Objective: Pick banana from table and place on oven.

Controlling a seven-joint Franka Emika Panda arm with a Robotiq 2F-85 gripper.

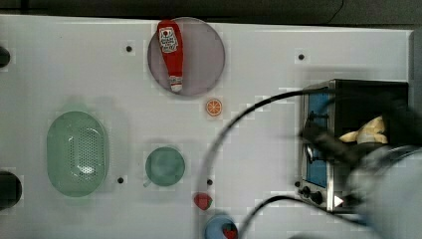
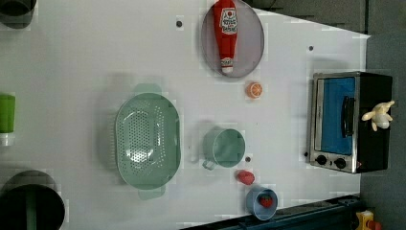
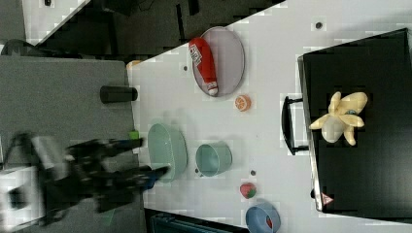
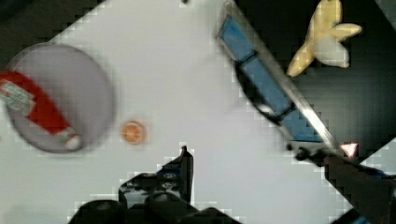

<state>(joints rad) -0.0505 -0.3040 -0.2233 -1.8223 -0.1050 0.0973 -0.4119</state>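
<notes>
The pale yellow banana [image 1: 370, 132] [image 2: 379, 116] [image 3: 340, 119] [image 4: 324, 37] lies on the black top of the oven [image 1: 368, 94] [image 2: 376, 139] [image 3: 369, 179] [image 4: 383, 93]. The oven stands at the top view's right edge of the white table [image 1: 59, 64] [image 2: 72, 62]. My gripper [image 3: 150, 156] [image 4: 241, 151] is open, with nothing between its fingers. It hangs apart from the banana. In the wrist view, one fingertip [image 4: 184, 154] shows over bare table and the other beside the oven's front corner. In the top view my arm [image 1: 388, 189] partly covers the oven.
A red ketchup bottle [image 1: 170, 52] lies on a grey plate [image 1: 204, 55]. Near them is an orange slice [image 1: 214, 107]. A green colander [image 1: 77, 153], a green cup [image 1: 165, 166], a strawberry [image 1: 202, 201] and a blue bowl [image 1: 219, 229] stand farther off. Black cables [image 1: 234, 124] cross the table.
</notes>
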